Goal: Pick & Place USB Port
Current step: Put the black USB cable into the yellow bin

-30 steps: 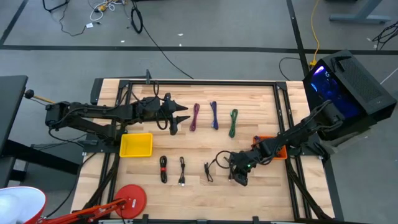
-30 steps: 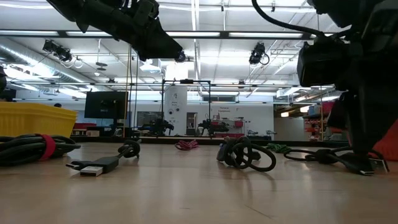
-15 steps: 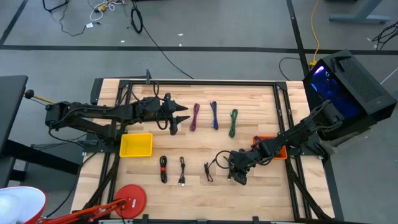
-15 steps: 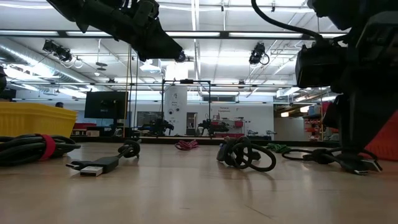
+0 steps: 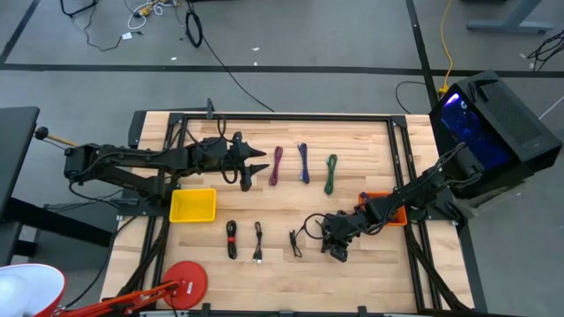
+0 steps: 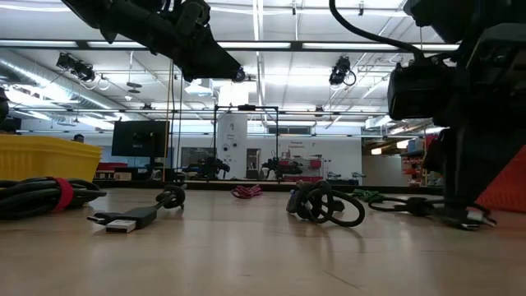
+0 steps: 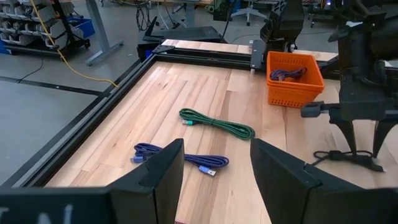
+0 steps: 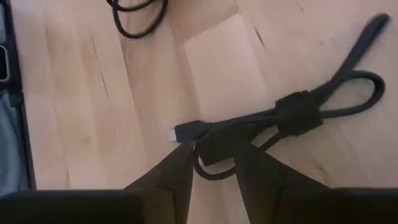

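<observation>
Lower right of centre, right gripper (image 5: 337, 252) fingers apart, straddling bundled black USB cable (image 8: 273, 121); left gripper (image 5: 256, 167) open, upper centre.

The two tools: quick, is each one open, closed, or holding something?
Left tool: open, empty, above the table.
Right tool: open, straddling a black cable, not gripping it.

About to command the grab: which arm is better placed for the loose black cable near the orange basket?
Right. The right gripper hangs open directly over the bundled black USB cable; the left gripper waits across the table.
</observation>
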Motion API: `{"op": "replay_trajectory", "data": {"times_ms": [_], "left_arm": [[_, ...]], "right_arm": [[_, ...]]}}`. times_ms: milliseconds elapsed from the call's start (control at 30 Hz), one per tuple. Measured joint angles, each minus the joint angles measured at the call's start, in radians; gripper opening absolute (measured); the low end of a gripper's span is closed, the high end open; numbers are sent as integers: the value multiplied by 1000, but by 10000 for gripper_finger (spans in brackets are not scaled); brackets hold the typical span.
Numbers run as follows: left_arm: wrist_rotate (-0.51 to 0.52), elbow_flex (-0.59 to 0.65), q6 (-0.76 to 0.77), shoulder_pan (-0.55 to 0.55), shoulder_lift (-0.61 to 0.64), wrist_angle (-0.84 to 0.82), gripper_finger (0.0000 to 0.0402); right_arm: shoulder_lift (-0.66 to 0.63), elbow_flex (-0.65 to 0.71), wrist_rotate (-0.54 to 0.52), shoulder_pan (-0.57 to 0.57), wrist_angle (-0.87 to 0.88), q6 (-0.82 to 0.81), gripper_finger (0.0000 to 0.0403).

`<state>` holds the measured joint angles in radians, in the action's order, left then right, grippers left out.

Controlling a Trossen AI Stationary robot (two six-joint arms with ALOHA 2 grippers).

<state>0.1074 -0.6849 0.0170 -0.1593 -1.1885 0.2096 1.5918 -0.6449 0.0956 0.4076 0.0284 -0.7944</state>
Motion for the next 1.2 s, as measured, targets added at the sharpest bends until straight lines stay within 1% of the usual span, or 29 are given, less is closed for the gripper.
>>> {"op": "replay_trajectory", "data": {"times_ms": [67,167,267,400,533,733,933,1033,1133,1200], "left_arm": [[0,0,-1,0,0,0,190],[0,0,-2,0,0,-1,190],[0,0,-1,0,0,-4,190],[0,0,-1,0,0,-5,190],[0,0,-1,0,0,-6,190],[0,0,-2,0,0,-7,190],[0,0,-2,0,-1,-6,190],[0,0,-2,0,-3,-7,190],[0,0,-2,0,-3,-6,190],[0,0,-2,0,-3,-5,190]], "right_arm": [[21,-1,18,-1,-29,10,121],[33,-1,17,-2,-59,18,121],[34,-1,20,-4,-58,25,121],[23,-1,53,-16,-34,21,120],[18,-1,43,-27,-7,34,120],[18,1,42,-30,-7,43,120],[37,0,17,-30,-16,39,118],[42,0,6,-30,-17,44,97],[43,2,38,-33,-38,69,64],[44,3,64,-34,-63,70,49]]}}
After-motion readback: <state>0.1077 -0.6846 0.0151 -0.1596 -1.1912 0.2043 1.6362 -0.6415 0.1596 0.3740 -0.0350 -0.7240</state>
